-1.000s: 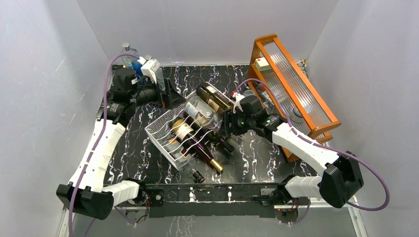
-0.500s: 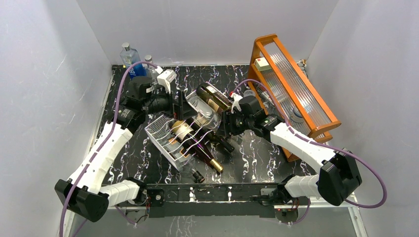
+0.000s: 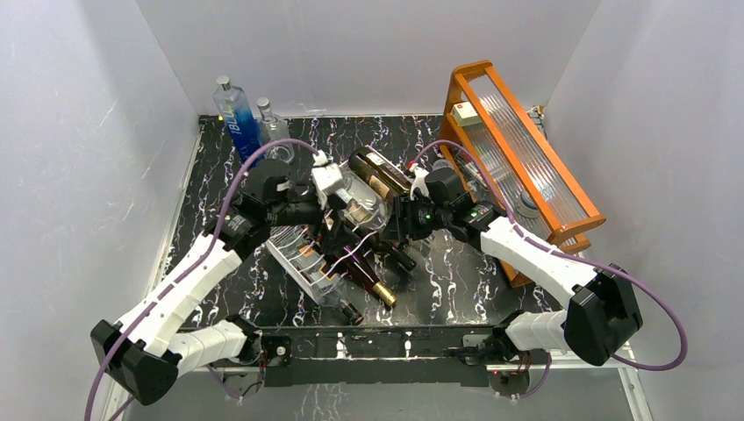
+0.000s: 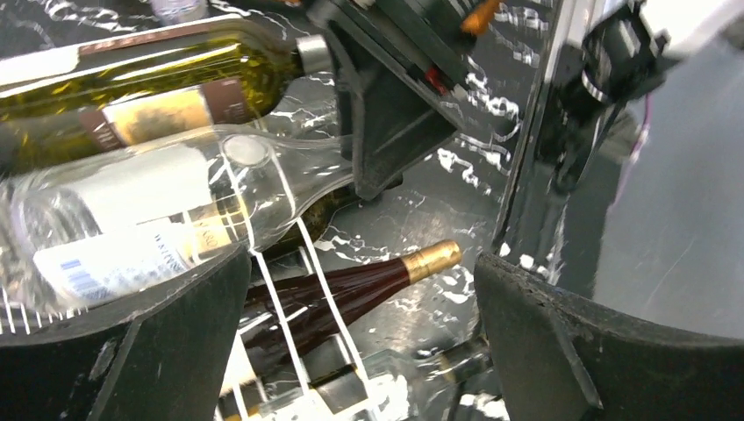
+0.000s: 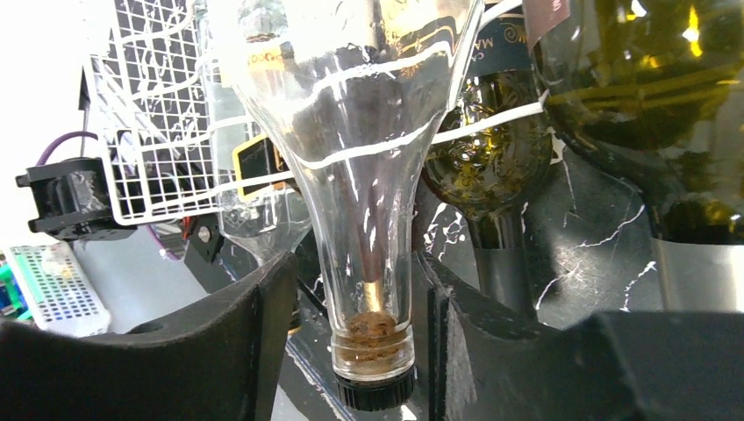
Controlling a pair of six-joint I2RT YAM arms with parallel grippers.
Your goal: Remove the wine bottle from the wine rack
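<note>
The white wire wine rack [image 3: 294, 263] lies at the table's middle with several bottles on it. A clear wine bottle [image 3: 360, 197] with a white label lies on top, its neck pointing right. My right gripper [image 3: 397, 226] is at that neck. In the right wrist view the neck [image 5: 368, 289] stands between the fingers of that gripper [image 5: 354, 263], against the right one, with a thin gap at the left one. My left gripper [image 3: 338, 230] hovers wide open and empty over the rack. In its own view that gripper [image 4: 364, 333] has rack wires and a gold-capped dark bottle [image 4: 351, 289] below it.
A dark green bottle [image 3: 382, 171] lies behind the clear one. An orange wooden frame [image 3: 518, 149] with ribbed panels stands at the right. A blue bottle [image 3: 232, 110] and a small clear bottle [image 3: 268, 118] stand at the back left. Dark bottle necks [image 3: 384, 296] stick out toward the front.
My left arm has swung toward the front and slightly to the right and now hangs over the rack, uncovering the two bottles at the back. The right gripper has stayed at the neck.
</note>
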